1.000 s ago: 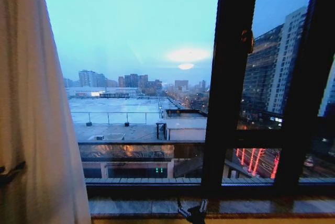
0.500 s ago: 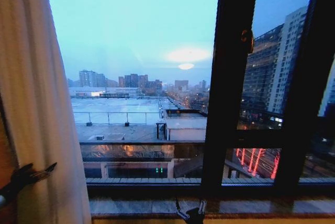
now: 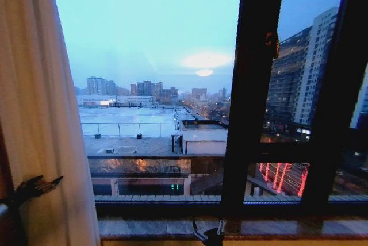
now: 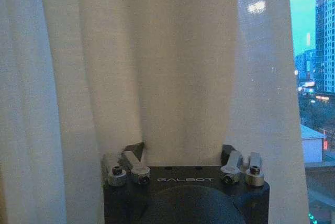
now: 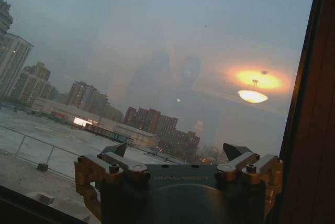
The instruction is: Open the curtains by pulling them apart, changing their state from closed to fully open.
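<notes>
Dim blue dusk light enters through the window glass point(image 3: 149, 56); a warm ceiling lamp reflection point(image 5: 253, 96) glares on it; the window frame point(image 3: 253, 85) is near-black; the curtains point(image 4: 172, 67) glow softly, backlit

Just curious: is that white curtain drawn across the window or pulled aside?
Pulled aside: the sheer white curtain hangs bunched at the left, window glass bare.

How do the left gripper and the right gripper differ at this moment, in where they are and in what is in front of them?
The left gripper sits against the sheer white curtain, with a fold of fabric between its open fingers; the right gripper faces bare window glass, with nothing between its fingers. In the head view the left gripper is at the far left by the curtain, while the right gripper is low at the sill. Both are open.
</notes>
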{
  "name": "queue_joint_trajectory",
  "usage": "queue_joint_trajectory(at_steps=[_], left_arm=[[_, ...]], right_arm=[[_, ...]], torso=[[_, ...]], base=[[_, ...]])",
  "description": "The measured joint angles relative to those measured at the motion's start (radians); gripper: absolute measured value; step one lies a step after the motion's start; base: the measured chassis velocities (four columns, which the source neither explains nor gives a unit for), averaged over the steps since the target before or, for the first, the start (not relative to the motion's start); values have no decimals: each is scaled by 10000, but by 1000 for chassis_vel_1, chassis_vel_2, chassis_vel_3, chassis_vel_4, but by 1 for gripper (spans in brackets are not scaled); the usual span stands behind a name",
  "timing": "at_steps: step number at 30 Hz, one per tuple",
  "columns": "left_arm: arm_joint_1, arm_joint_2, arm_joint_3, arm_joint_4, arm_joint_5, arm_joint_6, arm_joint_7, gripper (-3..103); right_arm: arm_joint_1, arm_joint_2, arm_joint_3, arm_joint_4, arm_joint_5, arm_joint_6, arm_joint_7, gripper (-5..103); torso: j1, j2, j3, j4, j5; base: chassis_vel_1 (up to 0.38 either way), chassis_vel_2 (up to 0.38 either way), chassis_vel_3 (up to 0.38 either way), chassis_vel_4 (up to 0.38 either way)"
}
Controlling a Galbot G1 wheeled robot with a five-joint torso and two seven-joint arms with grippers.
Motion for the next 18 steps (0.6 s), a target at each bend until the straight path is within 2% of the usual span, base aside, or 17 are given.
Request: queue_joint_trajectory(at_steps=[3,4,6,9,13,15,18], left_arm=[[-6,-11,0,56,20,-1,-128,60],[-6,-11,0,56,20,-1,-128,60],[-23,-8,0,78,21,-1,-214,49],[-33,-8,-2,94,21,-1,-308,43],[-16,-37,-75,100,21,-2,-577,22],[13,-44,-98,87,20,-2,-583,22],[113,-68,-186,3,21,3,-583,6]], right_arm=[[-49,-1,-5,27,-17,0,-4,100],[-49,-1,-5,27,-17,0,-4,100],[-79,0,-10,54,-26,8,-6,100],[-100,0,-11,86,-30,16,-7,100],[-110,-1,-16,173,-31,27,-5,100],[-112,0,-16,187,-31,26,-3,100],[-141,0,-18,267,-103,4,-1,100]], torso=[[0,0,0,-1,0],[0,0,0,-1,0],[0,1,0,-1,0],[1,1,0,-1,0],[0,1,0,-2,0],[0,2,0,-1,0],[0,1,0,0,0]], base=[[0,0,0,0],[0,0,0,0],[0,0,0,0],[0,0,0,0],[0,0,0,0],[0,0,0,0],[0,0,0,0]])
